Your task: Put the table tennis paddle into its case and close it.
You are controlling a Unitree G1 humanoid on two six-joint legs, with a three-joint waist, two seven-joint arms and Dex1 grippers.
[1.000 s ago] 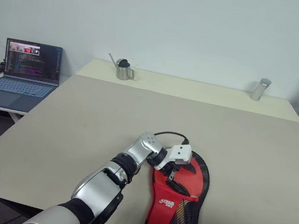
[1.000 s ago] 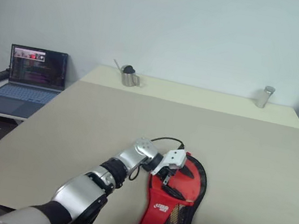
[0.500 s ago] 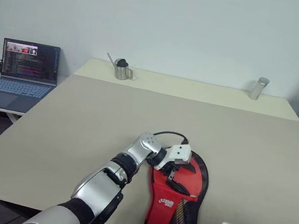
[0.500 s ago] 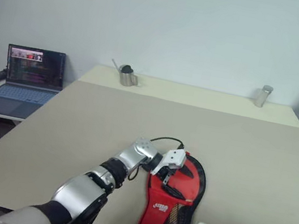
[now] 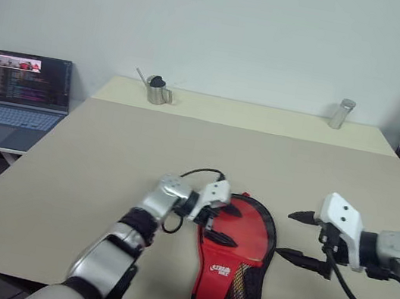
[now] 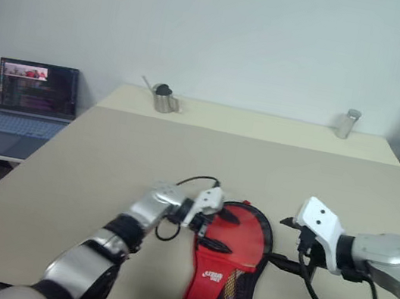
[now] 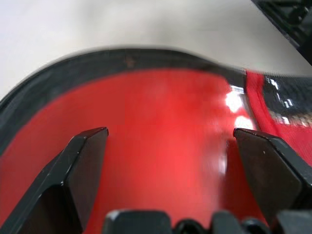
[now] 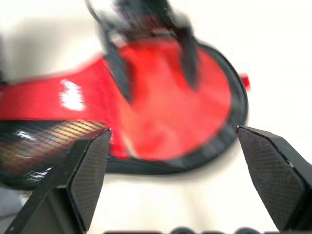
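Our left gripper [image 5: 223, 223] spreads wide over the red paddle-shaped zip case [image 5: 232, 266]; our right gripper [image 5: 297, 237] gapes beside it.

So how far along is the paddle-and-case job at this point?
Done: the red case lies flat near the table's front edge; whether the paddle is inside cannot be told. In hand: nothing is gripped; the left gripper is open over the case's round end, and the right gripper is open beside it. Left: whether the zip is closed cannot be seen.
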